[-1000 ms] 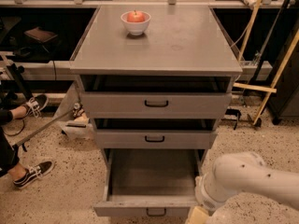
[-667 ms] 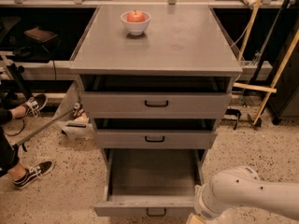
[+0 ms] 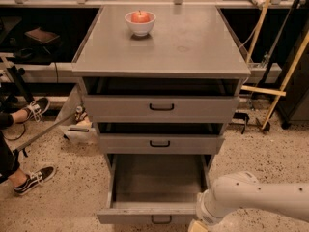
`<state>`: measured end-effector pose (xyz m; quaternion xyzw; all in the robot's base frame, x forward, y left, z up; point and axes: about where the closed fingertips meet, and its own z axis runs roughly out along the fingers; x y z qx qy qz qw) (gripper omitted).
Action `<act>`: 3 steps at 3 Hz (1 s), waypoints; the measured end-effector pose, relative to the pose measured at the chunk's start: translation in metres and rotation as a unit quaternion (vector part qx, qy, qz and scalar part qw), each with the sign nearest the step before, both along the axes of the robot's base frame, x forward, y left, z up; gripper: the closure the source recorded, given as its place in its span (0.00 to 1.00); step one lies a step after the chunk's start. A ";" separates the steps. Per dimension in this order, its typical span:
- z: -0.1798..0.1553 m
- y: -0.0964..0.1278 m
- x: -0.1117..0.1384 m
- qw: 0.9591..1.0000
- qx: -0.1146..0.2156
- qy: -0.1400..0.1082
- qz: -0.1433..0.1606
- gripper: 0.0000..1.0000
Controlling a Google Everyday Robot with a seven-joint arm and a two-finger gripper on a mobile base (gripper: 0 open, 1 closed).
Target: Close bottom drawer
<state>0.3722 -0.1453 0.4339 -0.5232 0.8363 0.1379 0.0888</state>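
Observation:
The bottom drawer of the grey metal cabinet stands pulled far out, its deep tray empty. Its short black handle shows at the lower edge of the view. My white arm comes in from the right. Its wrist ends at the drawer's front right corner. My gripper is at the very bottom edge, just right of the handle, mostly cut off by the frame. The two drawers above, each with a black handle, stand slightly open.
A white bowl holding a red apple sits on the cabinet top. A person's legs and sneakers are on the floor at left. Wooden poles lean at right. The floor is speckled.
My arm has sunk lower in the view and shifted slightly left, toward the bottom drawer's front right corner. The drawer has not visibly moved.

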 end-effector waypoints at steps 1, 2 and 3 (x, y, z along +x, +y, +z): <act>-0.056 0.009 0.011 0.999 0.018 0.041 -0.010 0.00; -0.114 0.005 0.017 0.997 0.045 0.066 -0.015 0.00; -0.170 -0.008 0.007 0.991 0.076 0.108 0.006 0.00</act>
